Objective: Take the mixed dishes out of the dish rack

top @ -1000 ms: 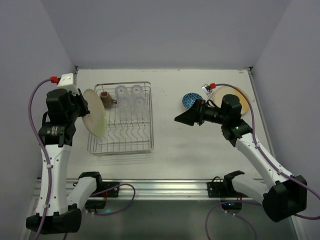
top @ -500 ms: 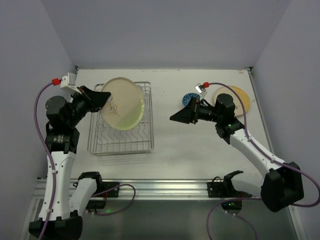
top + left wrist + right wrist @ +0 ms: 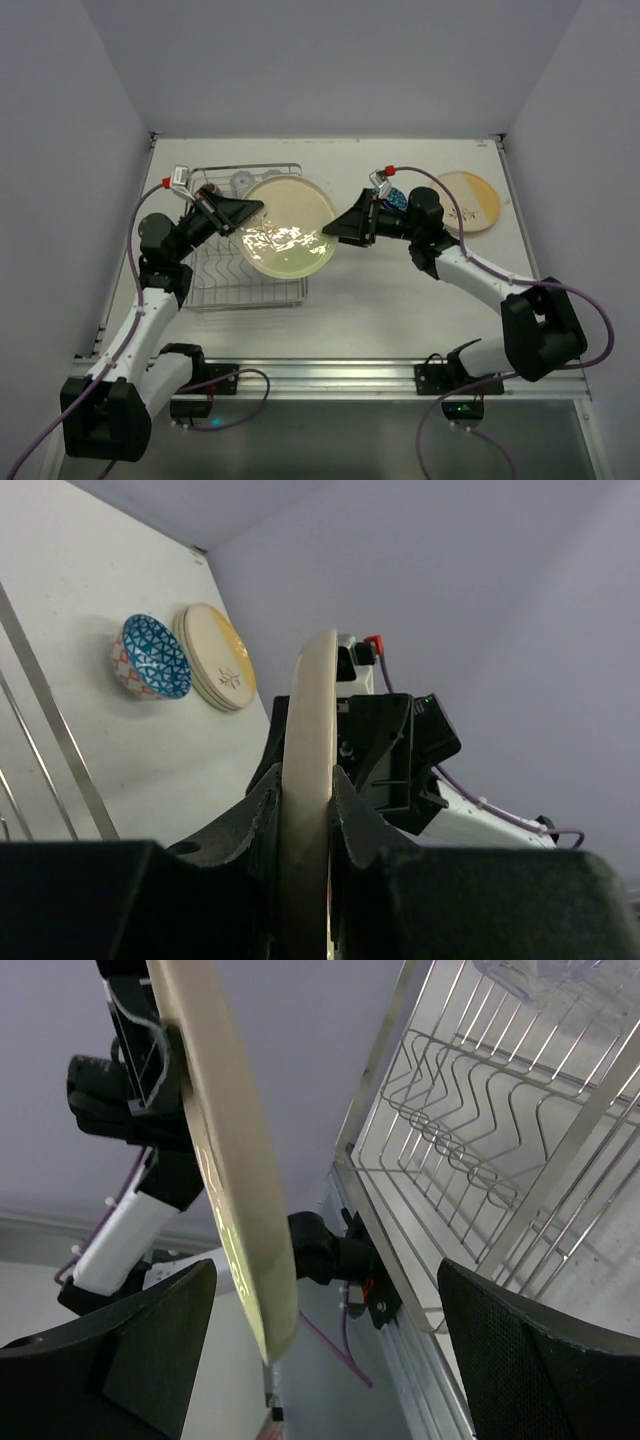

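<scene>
My left gripper (image 3: pixel 248 212) is shut on the rim of a round cream plate (image 3: pixel 290 227) and holds it above the dish rack (image 3: pixel 240 285), face up towards the top camera. In the left wrist view the plate (image 3: pixel 310 740) stands edge-on between the closed jaws. My right gripper (image 3: pixel 333 232) is open at the plate's right edge. In the right wrist view the plate's edge (image 3: pixel 235 1190) lies between the two spread fingers (image 3: pixel 130 1355). A clear glass (image 3: pixel 240 182) shows in the rack. The mug is partly hidden.
The small blue-patterned bowl (image 3: pixel 155 658) and a stack of cream plates (image 3: pixel 468 200) sit on the table at the back right, also seen in the left wrist view (image 3: pixel 220 672). The rack's wire prongs (image 3: pixel 480 1150) fill the right of the right wrist view.
My left arm has swung the plate from the rack's left side to above the rack, towards the right. My right arm has moved left and now has the plate's edge between its fingers.
</scene>
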{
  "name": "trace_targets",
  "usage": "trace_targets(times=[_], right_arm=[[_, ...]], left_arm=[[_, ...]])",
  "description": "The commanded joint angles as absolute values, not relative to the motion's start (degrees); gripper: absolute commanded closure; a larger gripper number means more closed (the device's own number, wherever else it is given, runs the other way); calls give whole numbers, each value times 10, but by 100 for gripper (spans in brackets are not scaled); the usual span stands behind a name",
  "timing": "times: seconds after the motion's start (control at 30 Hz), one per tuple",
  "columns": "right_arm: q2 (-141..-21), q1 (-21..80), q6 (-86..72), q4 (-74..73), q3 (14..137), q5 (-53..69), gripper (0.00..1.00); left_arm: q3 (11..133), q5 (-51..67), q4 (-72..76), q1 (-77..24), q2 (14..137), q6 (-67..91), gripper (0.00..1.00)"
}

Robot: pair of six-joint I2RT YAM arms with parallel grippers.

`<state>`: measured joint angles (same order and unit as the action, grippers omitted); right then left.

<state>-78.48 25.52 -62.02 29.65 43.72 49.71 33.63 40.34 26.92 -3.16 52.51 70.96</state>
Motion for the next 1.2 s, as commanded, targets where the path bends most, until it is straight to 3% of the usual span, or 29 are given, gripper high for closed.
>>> trace_targets(times=[0.0,0.23,0.27,0.33,0.37,0.47,0.63,0.73,0.8,0.83,0.87,0.93,1.17], right_arm=[[-800,260,-682,396,452,461,8],[-831,278,-723,461,456,461,29],[-833,279,-726,464,454,461,43],[-836,280,-731,485,448,461,57],[-838,282,-738,500,440,461,72],[-839,282,-744,506,432,461,99],[-824,282,-744,512,418,447,100],[-803,282,-746,503,408,422,100],[-783,282,-750,490,402,404,100],[-776,281,-756,490,391,383,100],[-770,280,-761,487,386,373,100],[-754,279,-775,487,372,356,100],[-702,227,-812,486,324,302,100]], left_arm=[[318,417,462,-45,532,821,100],[275,403,504,-52,555,847,100],[272,403,506,-52,556,848,100],[269,403,509,-52,562,847,100],[268,403,510,-52,564,846,100],[266,403,514,-52,573,844,100],[276,409,496,-52,581,817,100],[301,394,413,-52,570,746,99],[316,373,348,-52,556,688,77],[323,363,322,-52,549,669,51],[338,349,269,-52,543,648,40],[352,307,220,-52,527,599,0],[407,157,24,-50,475,479,0]])
